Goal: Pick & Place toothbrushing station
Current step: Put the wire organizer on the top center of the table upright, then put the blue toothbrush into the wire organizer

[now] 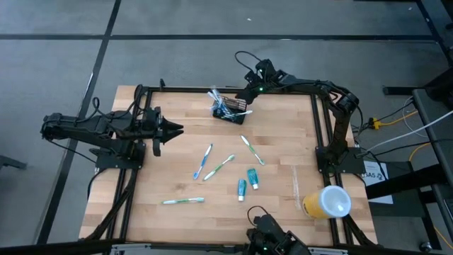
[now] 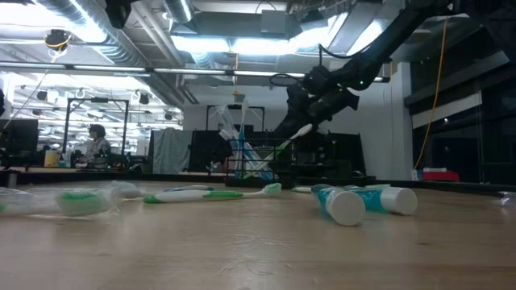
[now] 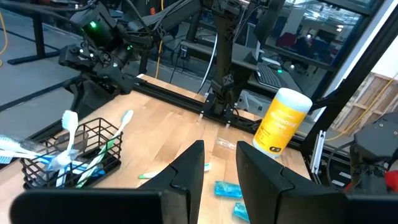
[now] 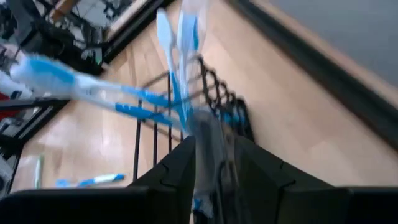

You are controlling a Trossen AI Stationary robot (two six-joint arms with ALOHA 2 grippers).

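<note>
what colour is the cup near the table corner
Yellow, with a white lid: the cup shows best in the left wrist view.

Wooden table [image 1: 276, 134], black frame rails along its sides. Black wire-mesh holder [image 1: 230, 110] sits near the far edge. Loose on the top: four toothbrushes [image 1: 203, 161], two toothpaste tubes [image 1: 252, 178] side by side, yellow cup with white lid [image 1: 327, 202] standing at the near right corner.
</note>
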